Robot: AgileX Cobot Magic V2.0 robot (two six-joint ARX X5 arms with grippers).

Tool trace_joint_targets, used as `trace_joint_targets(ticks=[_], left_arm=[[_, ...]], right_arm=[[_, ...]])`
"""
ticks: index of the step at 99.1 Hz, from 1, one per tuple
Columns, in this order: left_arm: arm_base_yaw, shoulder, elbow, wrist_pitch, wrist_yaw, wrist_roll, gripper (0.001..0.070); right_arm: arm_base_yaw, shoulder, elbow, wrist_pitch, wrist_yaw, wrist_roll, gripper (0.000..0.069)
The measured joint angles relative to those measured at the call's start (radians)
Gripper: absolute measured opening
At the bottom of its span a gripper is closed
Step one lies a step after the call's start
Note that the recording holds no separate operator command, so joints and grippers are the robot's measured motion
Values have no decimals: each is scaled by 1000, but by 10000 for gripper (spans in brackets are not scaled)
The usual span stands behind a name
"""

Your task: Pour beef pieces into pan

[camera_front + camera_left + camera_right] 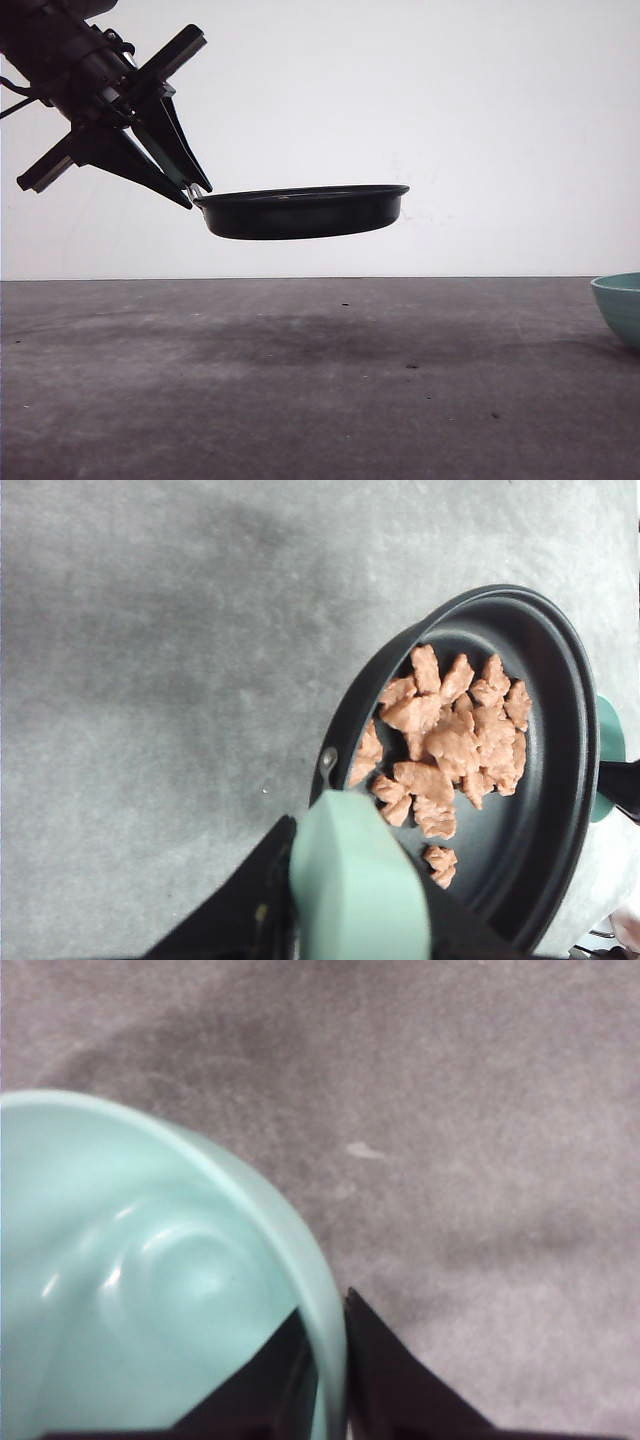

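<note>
**Pan held aloft with beef inside, bowl gripped at the rim**

Above the grey worktop (300, 400), in the front view, the left hand (190, 192) holds the pan (305, 212) up in the air by its handle end, roughly level and well clear of the surface, toward the left side. A teal bowl (620, 305) sits at the worktop's right edge.

From the left wrist view, the left hand (340, 930) is closed on the mint-green handle (355, 885), its dark fingers (240, 900) pressed against either side. The beef pieces (445, 740) lie heaped inside the black pan (555, 780), with one chunk apart nearer the handle.

From the right wrist view, the right hand (325, 1385) is nearly shut, pinching the bowl's (150, 1280) rim, one finger inside the wall and one outside. The bowl's interior shows pale and smooth.
</note>
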Motion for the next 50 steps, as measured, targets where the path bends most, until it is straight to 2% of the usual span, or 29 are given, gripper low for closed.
trace_joint_targets(ticks=[6,17,24,36,46,50], left_arm=[[0,0,0,0,0,0,54],[0,0,0,0,0,0,54],[0,0,0,0,0,0,54],[0,0,0,-2,-1,0,54],[5,0,0,-15,-27,1,54],[8,1,0,-22,-46,7,54]], right_arm=[[1,7,0,5,21,-11,156],[1,4,1,22,21,-29,410],[1,-6,3,17,22,-32,514],[2,-62,50,4,21,-53,572],[16,-146,135,-29,22,-58,579],[28,-186,169,-40,21,-58,562]])
